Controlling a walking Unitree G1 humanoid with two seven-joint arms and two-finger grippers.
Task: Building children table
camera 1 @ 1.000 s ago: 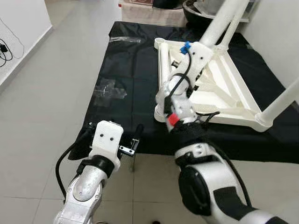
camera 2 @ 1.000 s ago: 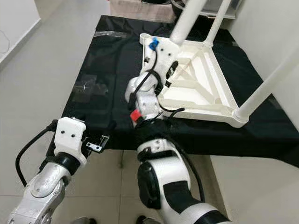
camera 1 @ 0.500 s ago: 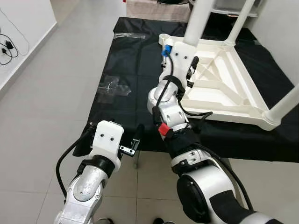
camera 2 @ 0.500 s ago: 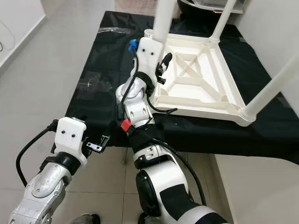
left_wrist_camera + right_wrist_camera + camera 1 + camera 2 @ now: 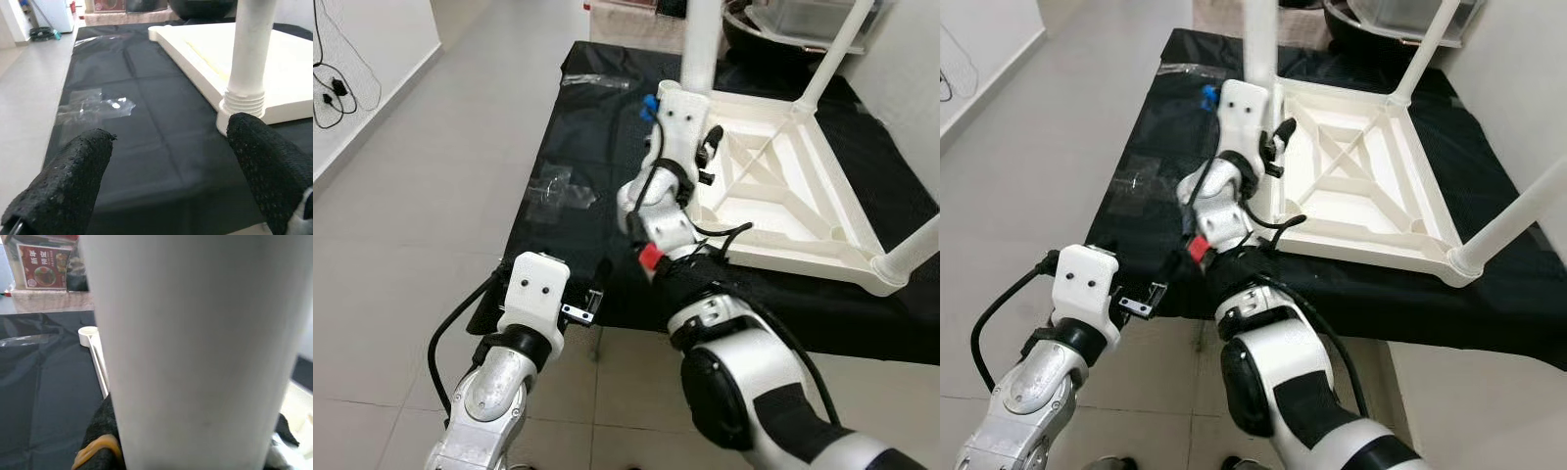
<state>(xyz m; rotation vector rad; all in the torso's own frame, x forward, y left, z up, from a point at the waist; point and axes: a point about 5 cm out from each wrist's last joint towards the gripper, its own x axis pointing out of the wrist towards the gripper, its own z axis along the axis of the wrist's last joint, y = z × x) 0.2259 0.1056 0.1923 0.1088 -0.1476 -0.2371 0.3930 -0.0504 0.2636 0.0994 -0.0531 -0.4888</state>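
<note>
Table [image 5: 1361,196], a white plastic one, lay upside down on the black cloth [image 5: 587,147] spread over a work table, toward the cloth's right side, legs pointing up. The right hand [image 5: 697,147] was at the near-left corner leg [image 5: 1258,39], and in its wrist view the black fingers [image 5: 100,431] sat against either side of the white tube, so it looked clamped on it. The left hand [image 5: 171,166] hovered by the cloth's near edge, fingers well apart, holding nothing. A clear plastic bag [image 5: 553,188] lay near the cloth's left edge. I judged the table light and stiff but smooth, likely slippery; the leg seemed best gripped low, near its threaded collar [image 5: 243,100].
</note>
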